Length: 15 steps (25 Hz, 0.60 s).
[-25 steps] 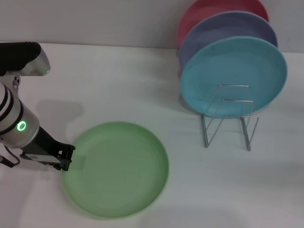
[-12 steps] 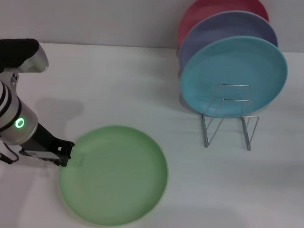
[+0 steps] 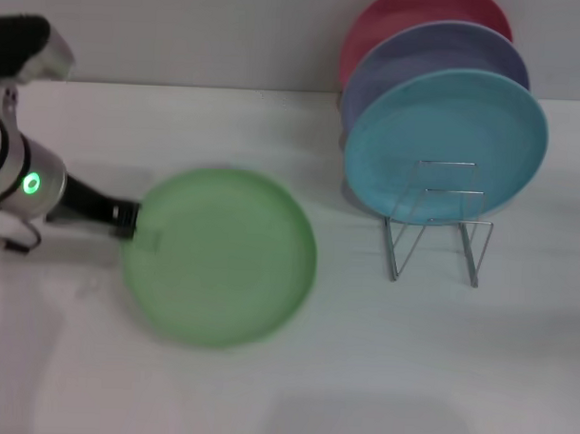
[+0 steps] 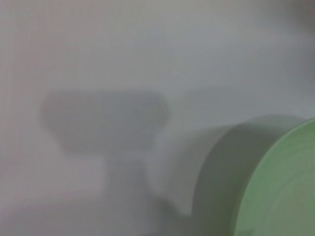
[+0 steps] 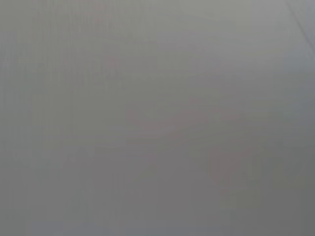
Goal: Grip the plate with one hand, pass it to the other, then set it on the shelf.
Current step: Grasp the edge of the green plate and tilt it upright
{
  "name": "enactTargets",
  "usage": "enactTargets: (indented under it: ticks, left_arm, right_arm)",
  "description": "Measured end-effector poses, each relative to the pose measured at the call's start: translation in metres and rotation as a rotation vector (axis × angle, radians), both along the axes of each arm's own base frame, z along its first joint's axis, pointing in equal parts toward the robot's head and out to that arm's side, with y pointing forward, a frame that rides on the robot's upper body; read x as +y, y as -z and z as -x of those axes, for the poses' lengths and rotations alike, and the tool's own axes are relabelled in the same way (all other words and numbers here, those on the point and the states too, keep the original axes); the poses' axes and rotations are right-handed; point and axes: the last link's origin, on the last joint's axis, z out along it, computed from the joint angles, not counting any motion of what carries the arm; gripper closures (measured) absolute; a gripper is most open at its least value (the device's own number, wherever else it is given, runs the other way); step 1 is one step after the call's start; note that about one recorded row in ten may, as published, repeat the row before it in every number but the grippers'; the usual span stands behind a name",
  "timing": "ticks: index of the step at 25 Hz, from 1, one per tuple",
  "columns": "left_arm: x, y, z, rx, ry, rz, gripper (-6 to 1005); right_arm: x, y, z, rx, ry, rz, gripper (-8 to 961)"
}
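White table (image 3: 293, 389) fills your head view, with a pale wall behind it. Your left gripper (image 3: 130, 220) reaches in from the left side, clamped on the near-left rim of the light green plate (image 3: 220, 257). You have the plate clear of the table, its face turned up toward the head camera, and it looks motion-smeared. A green ring light glows on the left arm just behind the gripper.

To your right stands the wire shelf (image 3: 436, 222), well apart from the green plate. A light blue plate (image 3: 445, 144) leans upright in it, a lavender plate (image 3: 434, 60) stands behind that, and a pink plate (image 3: 392, 21) is at the back. The front loops of the shelf hold nothing.

From your left wrist view you see only the green plate's rim (image 4: 275, 182) at one corner and shadows on the table (image 4: 147, 59); the gripper's own fingers do not show there.

Your right gripper appears in none of the views, and the right wrist view shows a plain grey field.
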Motion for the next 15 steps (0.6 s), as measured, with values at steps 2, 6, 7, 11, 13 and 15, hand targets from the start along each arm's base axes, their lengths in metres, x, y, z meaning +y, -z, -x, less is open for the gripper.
enactTargets:
  ticks: [2,6,7,11,13,15]
  left_arm:
    - [0.009,-0.003,0.001,-0.009,0.044,-0.064,974]
    - [0.025,-0.012,0.005,-0.037,0.146,-0.244,974]
    - [0.028,-0.015,0.007,-0.042,0.171,-0.293,974]
    - [0.032,-0.019,0.015,-0.083,0.253,-0.454,974]
    - [0.030,-0.018,0.018,-0.102,0.301,-0.529,973]
    - [0.028,-0.018,0.019,-0.106,0.334,-0.572,973]
  right_arm:
    - [-0.001,0.000,0.000,0.000,0.002,0.000,251]
    - [-0.002,0.002,-0.002,-0.003,0.011,0.004,252]
    - [-0.002,0.002,-0.002,-0.003,0.011,0.004,252]
    - [-0.004,0.004,-0.004,-0.001,0.020,0.008,253]
    - [-0.005,0.004,-0.004,0.000,0.023,0.007,253]
    - [-0.007,0.005,-0.005,0.002,0.028,0.006,253]
